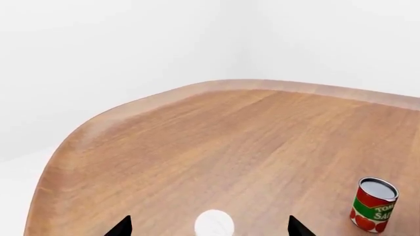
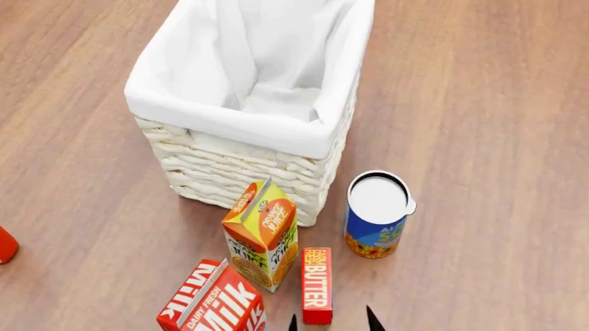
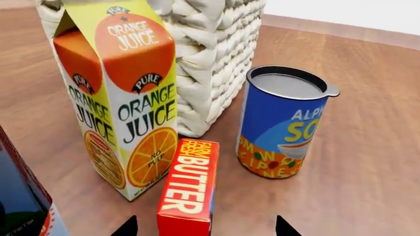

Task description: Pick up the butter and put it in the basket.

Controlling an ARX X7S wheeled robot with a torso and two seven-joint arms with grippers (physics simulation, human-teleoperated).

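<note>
In the head view, a red thing (image 2: 5, 245) at the far left edge is cut off so that its kind cannot be told. The milk carton (image 2: 214, 303) at lower left runs off the bottom edge. The basket (image 2: 247, 165) fills the upper middle, with its far rim cut by the top edge and its white-lined inside open to view. One juice carton (image 2: 261, 234) stands upright just in front of the basket. The butter (image 2: 316, 285) lies flat at lower centre, just right of the juice carton and well short of the basket. One soup can (image 2: 376, 214) stands upright to the right, near the basket's corner.

Only two dark tips of the right gripper (image 2: 332, 321) show at the bottom edge, one on each side of the butter's near end. In the right wrist view the tips of the right gripper (image 3: 204, 227) stand spread wide, with the butter (image 3: 190, 187) between them and untouched.

Only the two tips of the left gripper (image 1: 208, 227) show in the left wrist view, held apart over the table (image 1: 196, 147), with a small white round thing (image 1: 215, 223), half cut off, between them. One tomato sauce can (image 1: 374, 204) stands at lower right, its label only partly readable.

Counted: one basket, two cartons, one butter box, two cans.
</note>
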